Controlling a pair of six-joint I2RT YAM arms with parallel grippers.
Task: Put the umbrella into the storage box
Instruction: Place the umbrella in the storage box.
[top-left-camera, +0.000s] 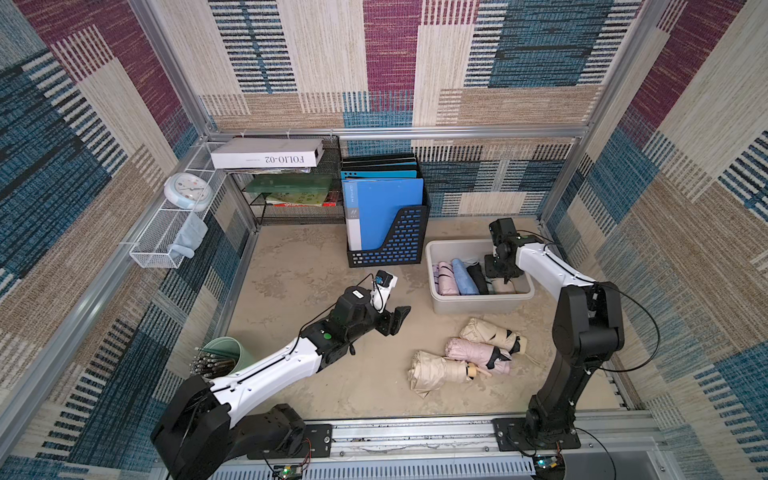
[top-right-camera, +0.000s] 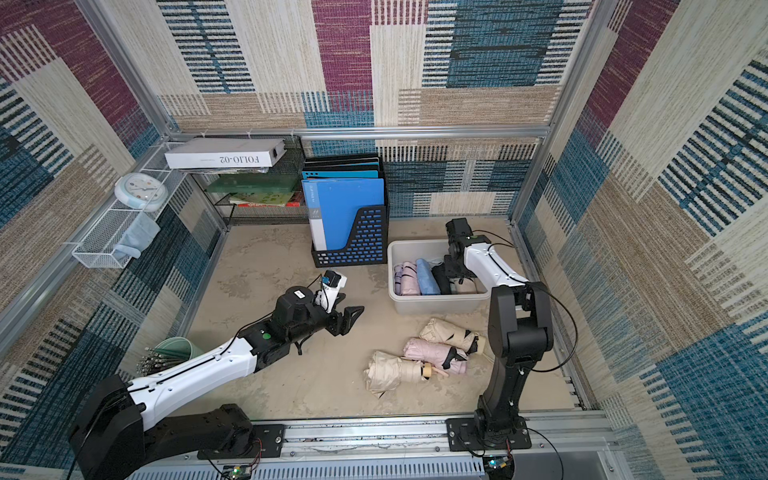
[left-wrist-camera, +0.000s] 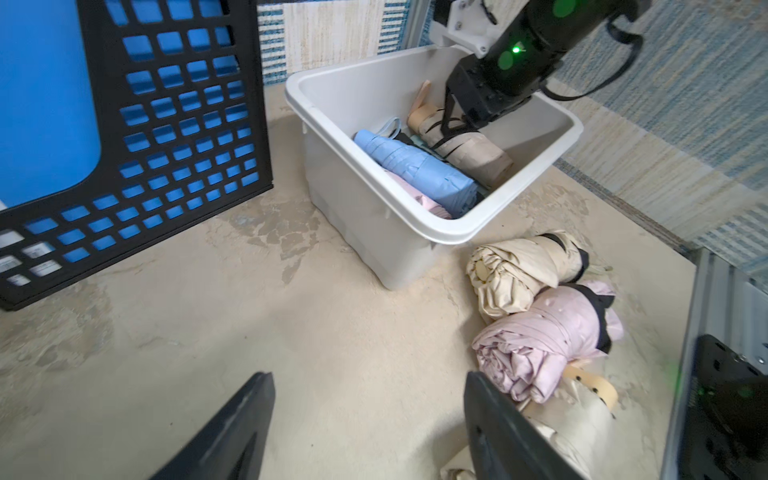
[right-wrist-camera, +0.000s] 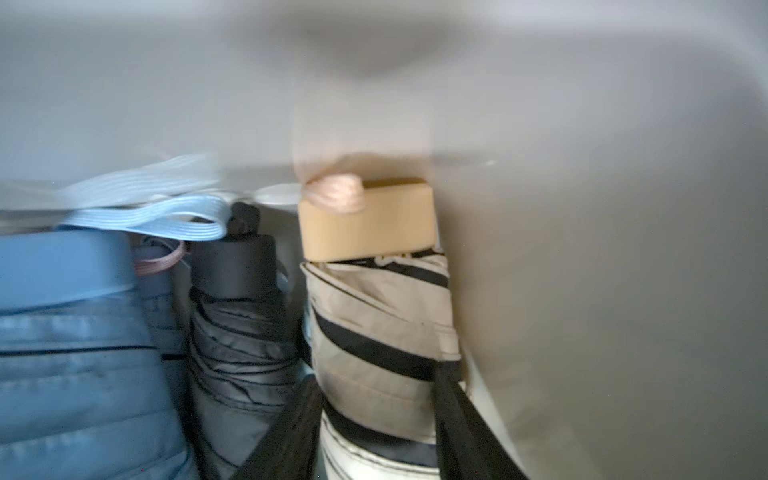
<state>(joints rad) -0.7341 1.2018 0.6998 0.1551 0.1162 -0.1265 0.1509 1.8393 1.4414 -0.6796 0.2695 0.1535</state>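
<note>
Beige counter (top-left-camera: 311, 270), patterned walls (top-left-camera: 395, 62). Umbrella (right-wrist-camera: 374, 328), beige with black stripes, lies inside box (top-left-camera: 473, 305) a gap away from the end wall nearest the right arm (top-left-camera: 548, 266), black umbrella (right-wrist-camera: 237, 332) just beside. Looks light; loose fabric over a stiff core, so likely slippery – best gripped across mid-roll, not handle (right-wrist-camera: 370, 224) or strap (right-wrist-camera: 336, 195). Right tool (right-wrist-camera: 374, 378) straddles it there, fingers (right-wrist-camera: 457, 415) pinching both flanks. Left tool (left-wrist-camera: 365, 376) spread, empty, over bare counter, well apart.
</note>
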